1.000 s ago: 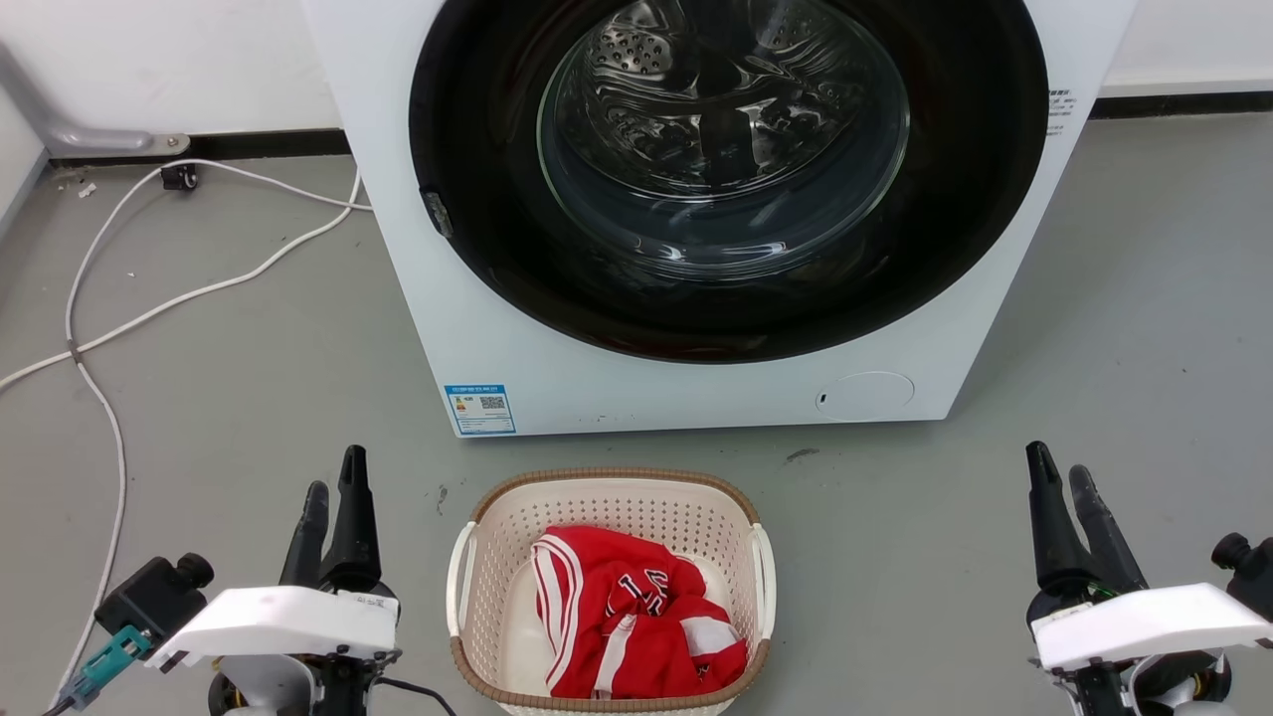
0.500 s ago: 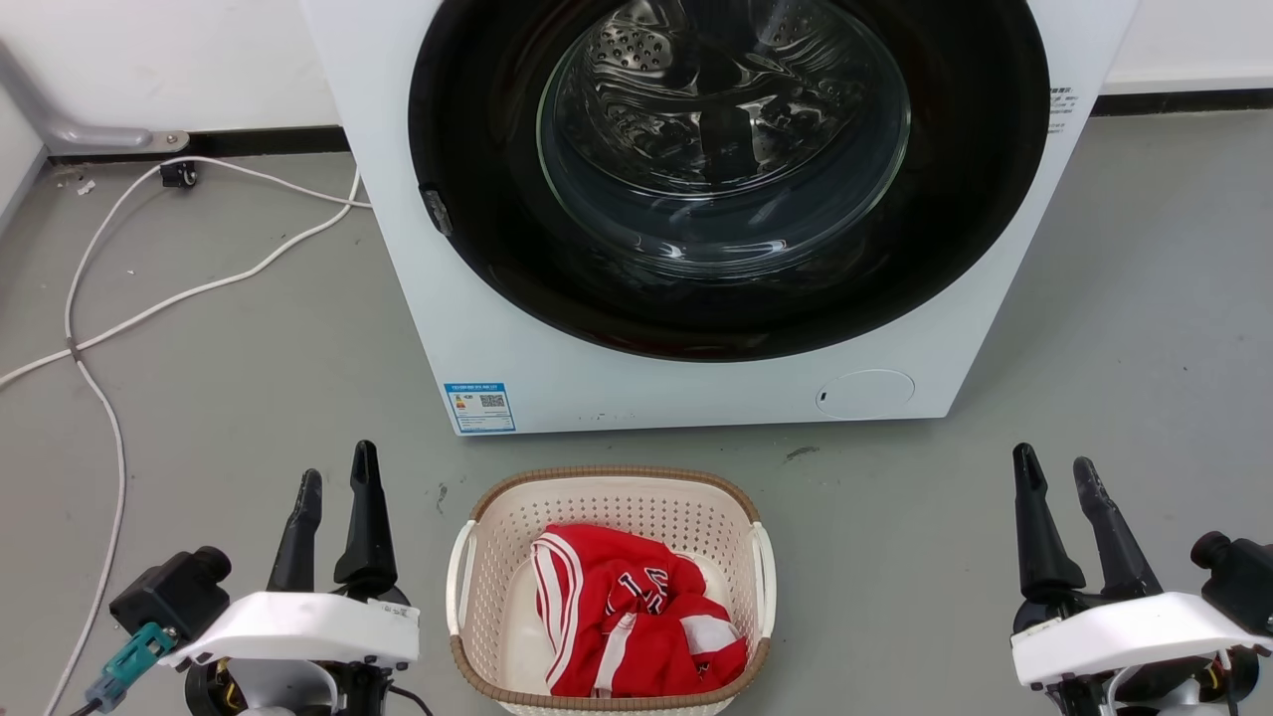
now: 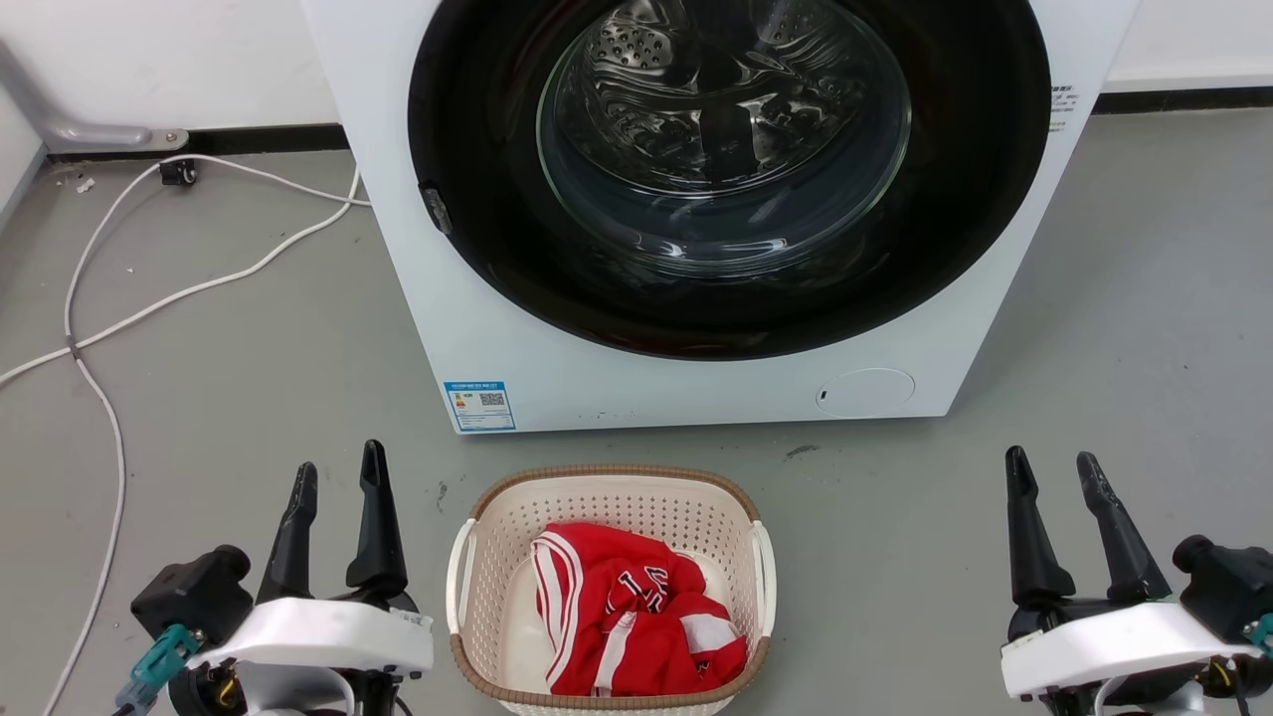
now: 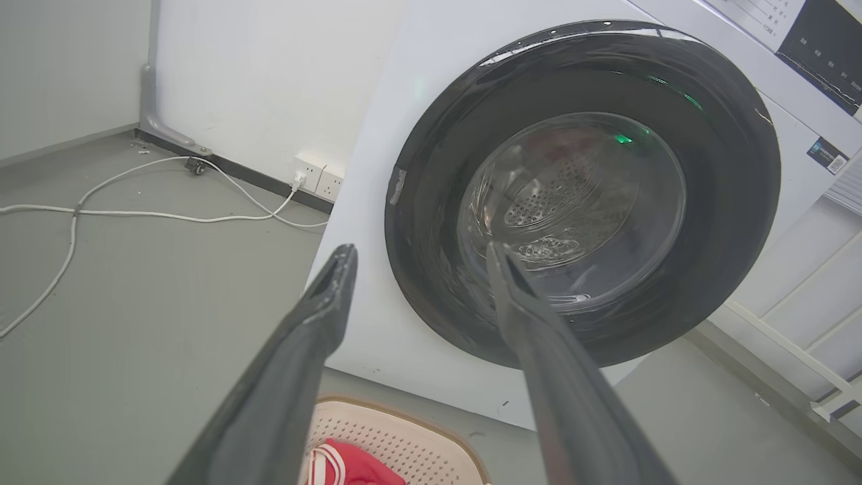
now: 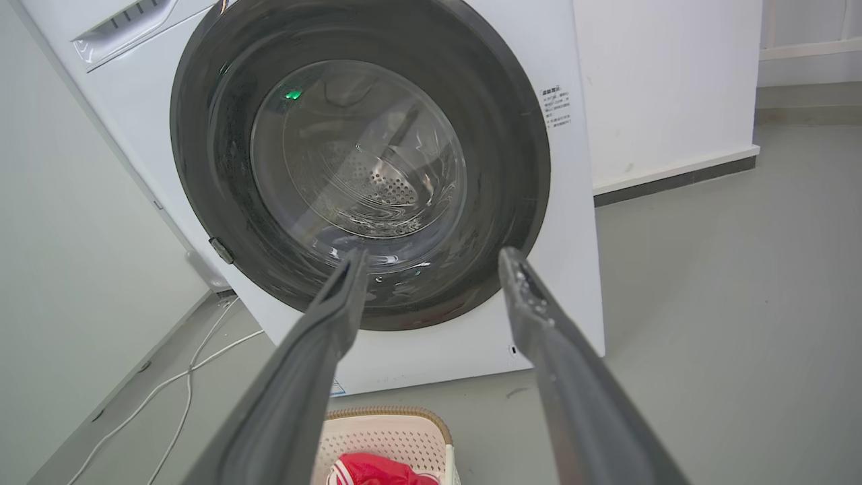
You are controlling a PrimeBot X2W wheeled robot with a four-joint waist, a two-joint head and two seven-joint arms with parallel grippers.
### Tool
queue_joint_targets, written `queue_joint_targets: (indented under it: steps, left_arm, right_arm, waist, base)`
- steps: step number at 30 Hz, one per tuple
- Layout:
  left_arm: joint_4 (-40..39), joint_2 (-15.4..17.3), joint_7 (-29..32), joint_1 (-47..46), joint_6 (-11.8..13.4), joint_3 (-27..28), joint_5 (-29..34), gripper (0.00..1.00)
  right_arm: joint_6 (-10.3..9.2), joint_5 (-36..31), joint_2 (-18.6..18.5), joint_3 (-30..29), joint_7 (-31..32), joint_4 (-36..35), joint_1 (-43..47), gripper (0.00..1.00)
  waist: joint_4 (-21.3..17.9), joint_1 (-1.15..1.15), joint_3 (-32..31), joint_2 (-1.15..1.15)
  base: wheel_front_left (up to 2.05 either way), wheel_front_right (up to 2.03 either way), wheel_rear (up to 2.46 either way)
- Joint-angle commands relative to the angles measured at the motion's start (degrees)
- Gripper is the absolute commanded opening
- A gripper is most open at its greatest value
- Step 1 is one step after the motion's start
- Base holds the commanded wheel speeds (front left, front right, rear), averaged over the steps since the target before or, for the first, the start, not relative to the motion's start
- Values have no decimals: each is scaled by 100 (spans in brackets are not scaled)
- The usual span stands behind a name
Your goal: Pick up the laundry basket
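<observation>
The laundry basket (image 3: 497,557) sits on the grey floor just in front of the washing machine, cream-white and perforated with a brown rim and white side handles. Red clothing (image 3: 627,622) lies inside it. My left gripper (image 3: 338,475) hovers open to the basket's left, apart from it, with nothing between its fingers. On the basket's right, farther off, my right gripper (image 3: 1052,465) is open too. The left wrist view shows the basket (image 4: 411,438) low between the left gripper's (image 4: 421,254) spread fingers. The right wrist view has the basket (image 5: 397,431) below the right gripper (image 5: 431,257).
A white front-loading washing machine (image 3: 497,328) with a dark round door (image 3: 726,169) stands right behind the basket. White cables (image 3: 109,318) trail over the floor at the left, toward the wall. Bare grey floor (image 3: 1114,328) spreads to the right.
Both grippers have stayed open. The left gripper has shifted a little right toward the basket, and the right gripper a little left.
</observation>
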Motion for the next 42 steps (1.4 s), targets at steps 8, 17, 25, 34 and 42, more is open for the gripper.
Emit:
queue_joint_targets:
  steps: [8, 17, 25, 34, 42]
  left_arm:
    - [-84, 22, -153, 67, 49, -42, 602, 100]
    - [-59, 23, -255, 95, 153, -83, 1120, 100]
    - [-161, 24, -349, 132, 188, -122, 1482, 100]
    - [-252, 25, -450, 191, 94, -90, 1860, 100]
    - [-248, 26, -529, 239, 89, -42, 2187, 100]
  right_arm:
    - [0, -612, -31, 30, -163, -136, 77, 100]
    - [0, -1063, -33, 47, -267, -186, 137, 100]
    - [-1, -1477, -35, 44, -361, -255, 181, 100]
    - [-1, -1904, -37, 73, -460, -329, 225, 100]
    - [-1, -2237, -39, 82, -551, -359, 294, 100]
  waist:
    - [4, 0, 14, 0]
    - [11, 0, 18, 0]
    - [24, 0, 28, 0]
    - [45, 0, 42, 0]
    - [57, 0, 30, 0]
  base:
    - [0, 0, 0]
    - [0, 0, 0]
    - [0, 0, 0]
    - [0, 0, 0]
    - [0, 0, 0]
